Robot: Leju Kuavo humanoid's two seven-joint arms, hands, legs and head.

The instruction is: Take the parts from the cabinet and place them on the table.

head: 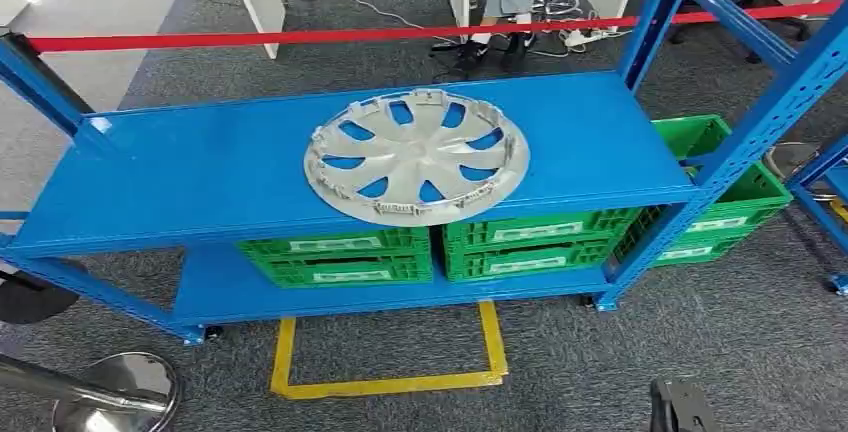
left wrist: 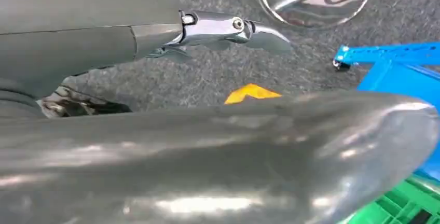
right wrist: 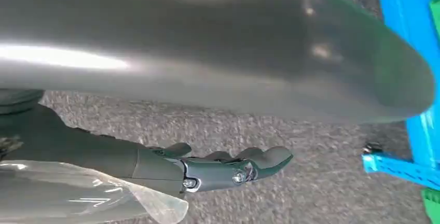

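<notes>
Hubcap sitting on the rack, both hands hanging free

The round silver plastic wheel cover point(head: 417, 156) lies flat on the top shelf of the blue metal rack point(head: 180, 177), near its front edge, above green plastic crates point(head: 335, 256). Left hand point(left wrist: 223, 29) and right hand point(right wrist: 228, 168) hang over grey carpet, fingers stretched out, holding nothing.

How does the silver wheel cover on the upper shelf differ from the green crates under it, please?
The wheel cover is round, silver-grey and cut by spoke openings; the green crates are boxy with slatted walls. The wheel cover is a single piece on the blue upper shelf; the crates are several, stacked side by side on the lower shelf. The crates carry pale labels on their fronts; the wheel cover shows none. Both sit on the same blue rack.
</notes>
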